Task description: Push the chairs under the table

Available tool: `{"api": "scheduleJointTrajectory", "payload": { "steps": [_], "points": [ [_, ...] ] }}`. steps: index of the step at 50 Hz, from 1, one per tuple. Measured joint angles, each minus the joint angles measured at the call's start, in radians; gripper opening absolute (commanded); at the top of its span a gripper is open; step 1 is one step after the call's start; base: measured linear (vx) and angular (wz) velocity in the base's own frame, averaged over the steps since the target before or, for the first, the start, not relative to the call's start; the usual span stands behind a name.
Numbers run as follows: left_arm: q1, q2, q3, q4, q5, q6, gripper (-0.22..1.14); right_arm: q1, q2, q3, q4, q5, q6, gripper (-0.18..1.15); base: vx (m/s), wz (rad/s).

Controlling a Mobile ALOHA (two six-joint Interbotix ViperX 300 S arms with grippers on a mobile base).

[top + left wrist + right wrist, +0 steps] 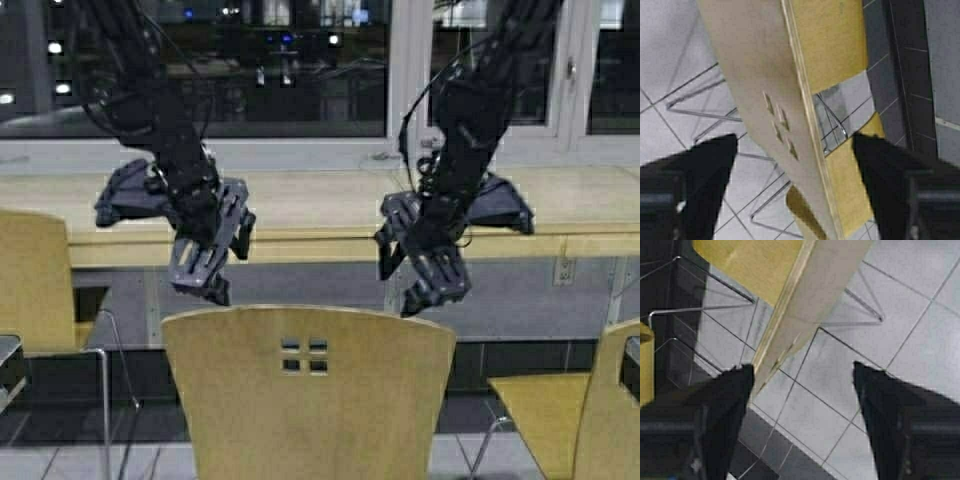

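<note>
Closest to me is the middle chair [308, 395], its curved back with the four little cutouts dead center. Another chair [35, 285] sits off to its left and a third chair [590, 405] to its right. Just above the middle chair's top edge hang my left gripper [205, 272] and right gripper [432, 283], both with jaws spread wide and the backrest edge still below the fingers, holding nothing. Past the middle chair runs the long table [320, 215], with the window [300, 65] behind it.
</note>
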Motion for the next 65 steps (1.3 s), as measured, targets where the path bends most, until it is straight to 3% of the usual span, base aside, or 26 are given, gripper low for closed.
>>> {"api": "scheduleJointTrajectory", "payload": {
  "steps": [19,37,65],
  "points": [
    [0.081,0.141,-0.124,-0.003,0.017,0.000,1.00,-0.034,0.166,-0.186,0.011,0.023,0.002,0.94,-0.01,0.00],
    [0.100,0.293,-0.282,-0.002,0.015,-0.002,1.00,-0.046,0.279,-0.291,0.021,0.017,0.002,0.94,0.00,0.00],
    [0.109,0.388,-0.322,0.005,-0.069,-0.020,0.94,-0.054,0.391,-0.364,0.026,-0.049,0.002,0.90,0.00,0.00]
  ]
}}
